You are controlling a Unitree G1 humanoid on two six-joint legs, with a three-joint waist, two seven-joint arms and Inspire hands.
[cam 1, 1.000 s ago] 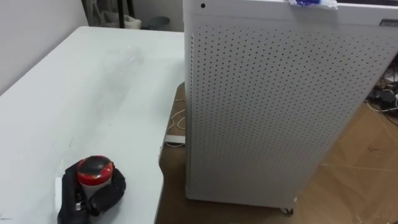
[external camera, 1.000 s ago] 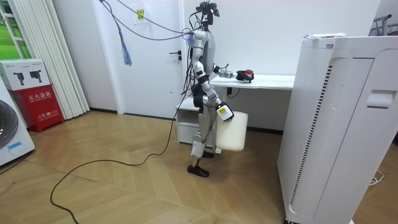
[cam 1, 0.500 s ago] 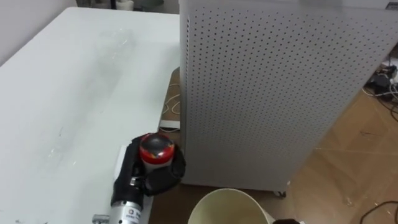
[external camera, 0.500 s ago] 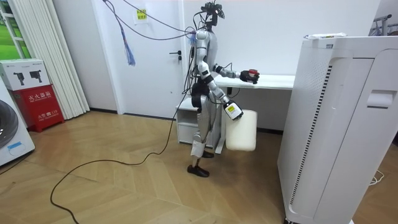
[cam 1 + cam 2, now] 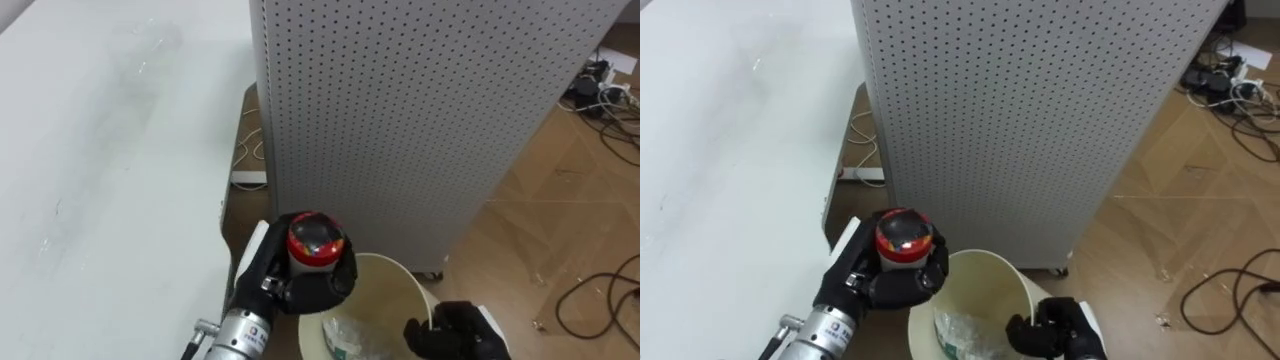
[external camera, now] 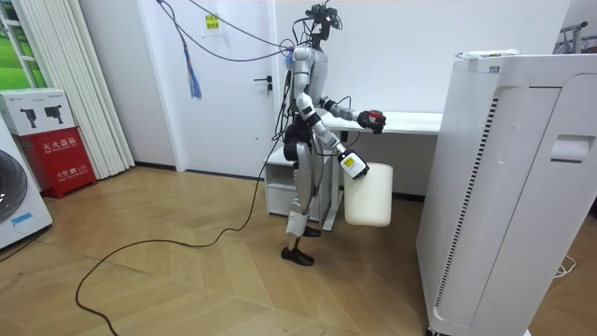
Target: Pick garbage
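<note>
Surface: white table [image 5: 100,180], top bare and faintly smeared, its near edge running down the view's left half. Adjacent: tall perforated white cabinet [image 5: 400,110] standing just beside the table's edge on a wooden floor [image 5: 560,220] of herringbone boards; loose cables [image 5: 600,90] on the floor to the far right. Room view: the robot stands upright on the wood floor at the end of the table, which is set against a white wall near a white door [image 6: 238,84]; a red box [image 6: 56,140] sits against the curtains at the room view's left. Left hand [image 5: 300,285]: raised just off the table's edge, fingers curled round a red-topped object [image 5: 314,241], held upright, at the left rim of the bin. Bin [image 5: 395,272]: cream, open-topped, carried low beside the cabinet, crumpled clear plastic [image 5: 350,338] lying inside. Right hand [image 5: 455,335]: at the bin's right rim, dark fingers hooked over the rim and gripping it.
</note>
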